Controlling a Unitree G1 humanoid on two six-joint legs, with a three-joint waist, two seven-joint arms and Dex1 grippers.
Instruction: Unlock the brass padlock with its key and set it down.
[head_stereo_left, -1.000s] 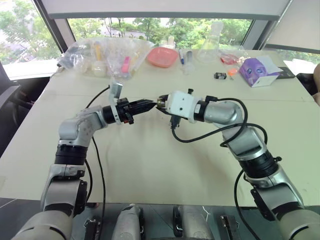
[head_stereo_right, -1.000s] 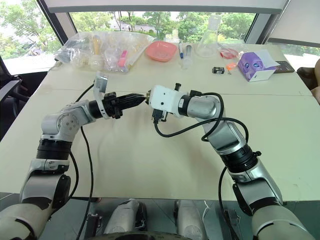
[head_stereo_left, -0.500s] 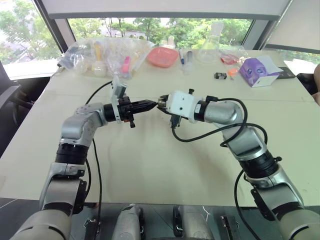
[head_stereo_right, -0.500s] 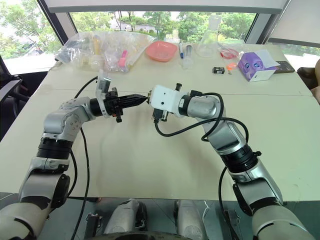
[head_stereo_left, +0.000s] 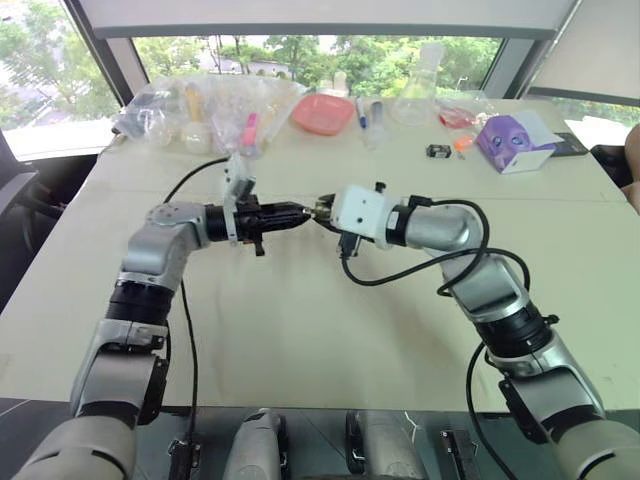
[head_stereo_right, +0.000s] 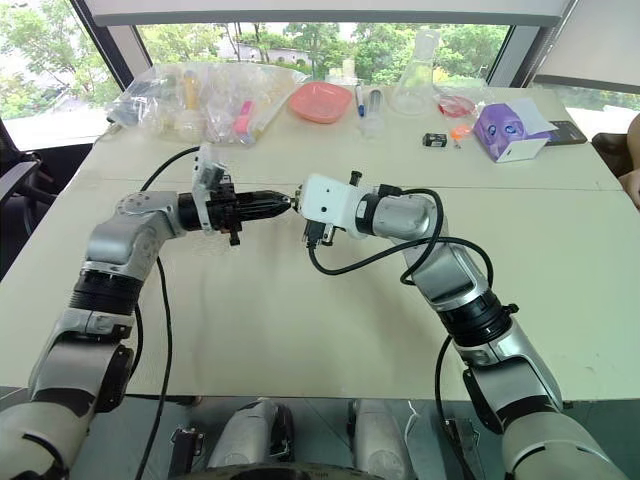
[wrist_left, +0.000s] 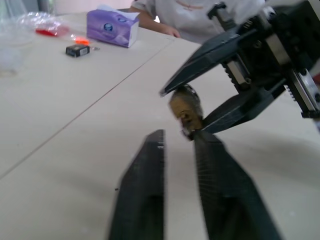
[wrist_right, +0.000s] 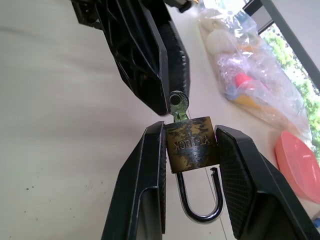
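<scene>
Between the clenched right fingers (wrist_right: 187, 150), the brass padlock (wrist_right: 192, 150); left fingers (wrist_left: 150, 165) parted beside its key (wrist_right: 178, 103)

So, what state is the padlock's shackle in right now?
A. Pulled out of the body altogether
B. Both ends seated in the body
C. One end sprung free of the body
C: in the right wrist view the shackle has one leg in the padlock and its notched end hanging free.
</scene>
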